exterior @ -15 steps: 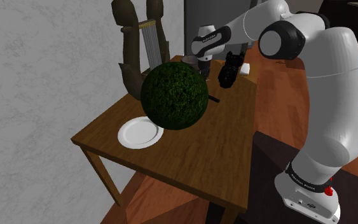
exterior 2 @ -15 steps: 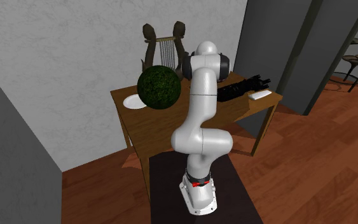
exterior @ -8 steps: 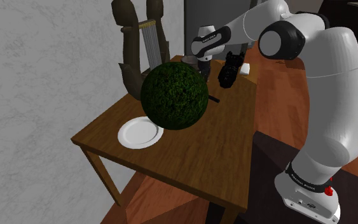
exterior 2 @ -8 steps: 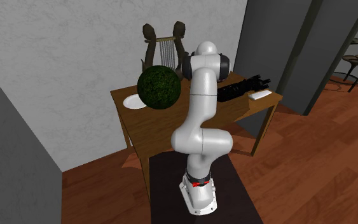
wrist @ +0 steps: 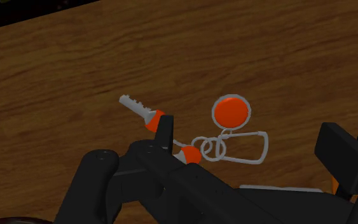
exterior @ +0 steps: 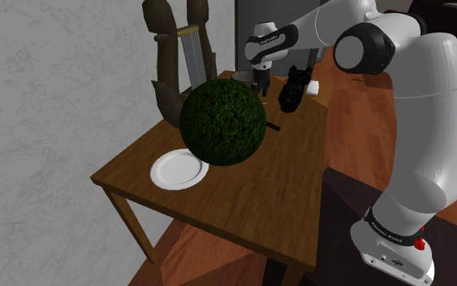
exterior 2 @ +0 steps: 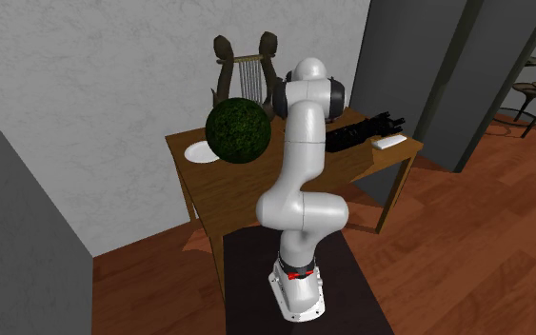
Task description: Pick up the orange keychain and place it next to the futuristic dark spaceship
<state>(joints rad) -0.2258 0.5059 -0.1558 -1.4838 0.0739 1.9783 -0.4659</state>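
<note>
Since a second ago the arm [exterior: 429,122] has raised its wrist a little over the counter's [exterior: 283,187] far end; nothing on the counter has shifted. The gripper [exterior: 260,79] is released, its black tips apart and clasping nothing. Under it the orange keychain [wrist: 190,153] lies flat on the wood, with an orange disc [wrist: 231,112], orange-headed keys, wire rings and a carabiner [wrist: 246,147]. The dark spaceship [exterior: 295,88] sits just beside it. Farther off are the lyre [exterior: 182,49], the shaggy green ball [exterior: 222,122] and the white plate [exterior: 178,171]. I judge the keychain light, loose and slippery. The disc or a key head looks like the surest hold.
</note>
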